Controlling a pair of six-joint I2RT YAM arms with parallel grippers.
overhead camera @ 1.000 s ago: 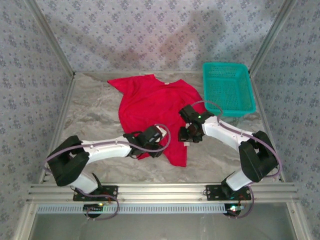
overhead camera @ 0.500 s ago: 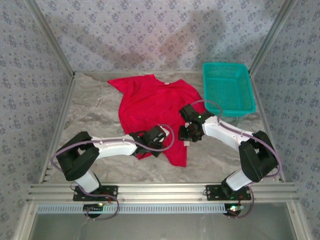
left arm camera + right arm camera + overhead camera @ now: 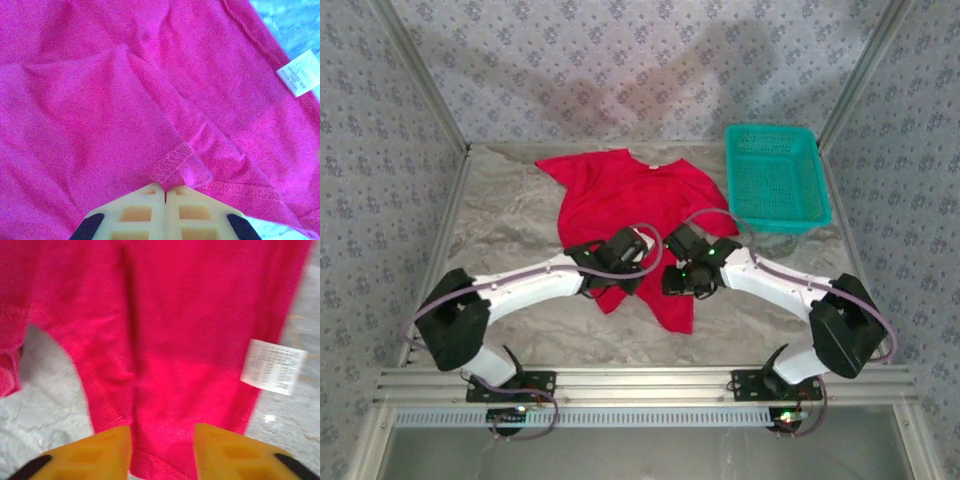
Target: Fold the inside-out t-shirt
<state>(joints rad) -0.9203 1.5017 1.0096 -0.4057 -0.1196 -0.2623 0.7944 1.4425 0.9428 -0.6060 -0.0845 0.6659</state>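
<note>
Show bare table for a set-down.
Widest: table left of the t-shirt, up to the side rail. Also the near strip between shirt hem and arm bases. Crowded: centre, where left hand and right hand are on the cloth, and far right, taken by the basket.

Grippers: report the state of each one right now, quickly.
Left gripper: closed, jaws pinching a stitched hem of the t-shirt.
Right gripper: open, jaws apart over the t-shirt's edge, holding nothing.
</note>
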